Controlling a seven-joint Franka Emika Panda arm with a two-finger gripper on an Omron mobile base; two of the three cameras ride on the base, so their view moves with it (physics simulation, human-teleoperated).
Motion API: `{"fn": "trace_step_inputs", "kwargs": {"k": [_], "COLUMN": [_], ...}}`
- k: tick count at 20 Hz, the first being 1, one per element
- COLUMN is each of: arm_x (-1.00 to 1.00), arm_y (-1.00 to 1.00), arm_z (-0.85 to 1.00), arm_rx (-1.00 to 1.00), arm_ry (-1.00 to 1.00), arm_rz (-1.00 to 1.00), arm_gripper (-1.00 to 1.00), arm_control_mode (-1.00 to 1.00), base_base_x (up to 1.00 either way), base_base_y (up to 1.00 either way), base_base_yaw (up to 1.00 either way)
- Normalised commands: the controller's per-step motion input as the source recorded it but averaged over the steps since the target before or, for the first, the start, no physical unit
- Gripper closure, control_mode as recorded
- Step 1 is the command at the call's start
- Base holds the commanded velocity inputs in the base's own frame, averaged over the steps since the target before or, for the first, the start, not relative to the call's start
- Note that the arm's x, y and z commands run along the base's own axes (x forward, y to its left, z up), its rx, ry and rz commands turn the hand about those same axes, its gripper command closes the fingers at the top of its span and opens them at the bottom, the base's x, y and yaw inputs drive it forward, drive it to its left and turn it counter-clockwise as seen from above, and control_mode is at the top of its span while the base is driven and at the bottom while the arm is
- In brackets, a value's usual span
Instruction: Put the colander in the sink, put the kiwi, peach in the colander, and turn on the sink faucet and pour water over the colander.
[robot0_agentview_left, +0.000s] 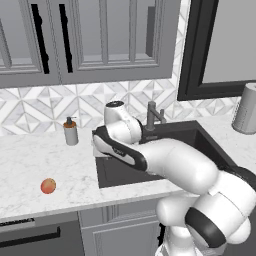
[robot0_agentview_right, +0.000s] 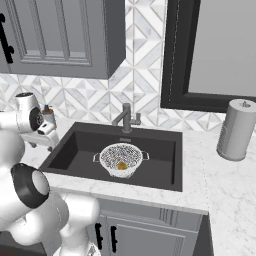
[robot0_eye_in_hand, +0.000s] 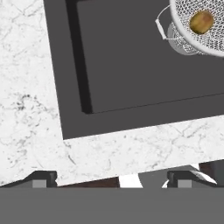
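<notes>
The white mesh colander (robot0_agentview_right: 120, 158) sits in the dark sink (robot0_agentview_right: 75, 156), under the faucet (robot0_agentview_right: 126, 118). The kiwi (robot0_agentview_right: 121, 165) lies inside it. In the hand view the colander (robot0_eye_in_hand: 205, 37) with the kiwi (robot0_eye_in_hand: 201, 22) is at the top right, and the sink (robot0_eye_in_hand: 131, 65) spreads below it. My gripper (robot0_eye_in_hand: 111, 181) is open and holds nothing. It hovers over the counter at the sink's front left corner. The peach (robot0_agentview_left: 48, 186) lies on the marble counter, well left of the sink (robot0_agentview_left: 117, 174). My arm hides the colander in the left base view.
A soap-pump bottle (robot0_agentview_left: 70, 132) stands at the back of the counter, left of the faucet (robot0_agentview_left: 151, 116). A paper towel roll (robot0_agentview_right: 236, 130) stands right of the sink. Cabinets hang above the counter.
</notes>
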Motion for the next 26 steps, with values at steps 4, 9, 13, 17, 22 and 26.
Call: {"fn": "trace_step_inputs", "kwargs": {"k": [4, 9, 13, 17, 22, 26], "arm_x": [0.0, 0.0, 0.02, 0.01, 0.0, 0.0], "arm_y": [0.63, 0.7, 0.76, 0.73, 0.66, 0.69], "arm_z": [-0.17, -0.01, -0.13, -0.15, -0.21, -0.22], "arm_rx": [0.0, 0.0, 0.0, 0.0, 0.0, -0.01], "arm_ry": [-0.01, 0.03, 0.02, 0.05, 0.04, 0.01], "arm_rz": [0.0, 0.0, 0.0, 0.0, 0.0, 0.0], "arm_gripper": [-1.0, -1.0, -1.0, -1.0, -1.0, -1.0], "arm_control_mode": [-1.0, -1.0, -1.0, -1.0, -1.0, -1.0], "base_base_x": [0.0, 0.0, 0.0, 0.0, 0.0, 0.0], "base_base_y": [0.0, 0.0, 0.0, 0.0, 0.0, 0.0], "base_base_yaw": [0.0, 0.0, 0.0, 0.0, 0.0, 0.0]}}
